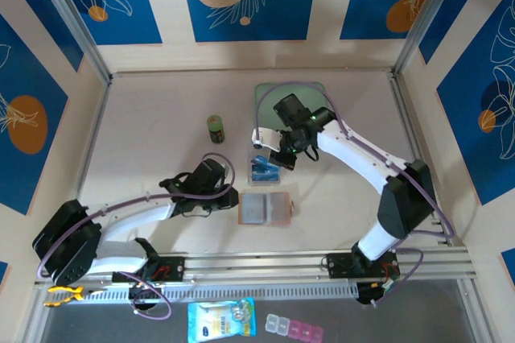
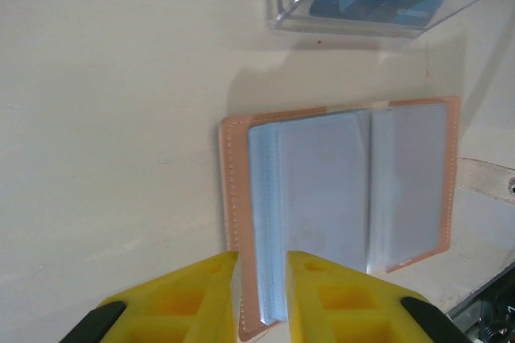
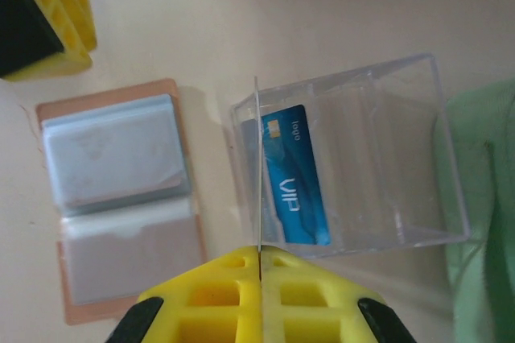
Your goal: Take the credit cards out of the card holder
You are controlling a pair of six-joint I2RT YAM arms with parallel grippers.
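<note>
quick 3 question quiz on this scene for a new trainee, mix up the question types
1. True or false: the card holder lies folded shut.
2. Where is the blue VIP card? A) in a pocket of the card holder B) inside the clear box C) on top of the green case
3. What are the right arm's fingers shut on?

Key:
1. False. It lies open, pockets facing up.
2. B
3. A thin card, seen edge-on from the right wrist camera.
</note>
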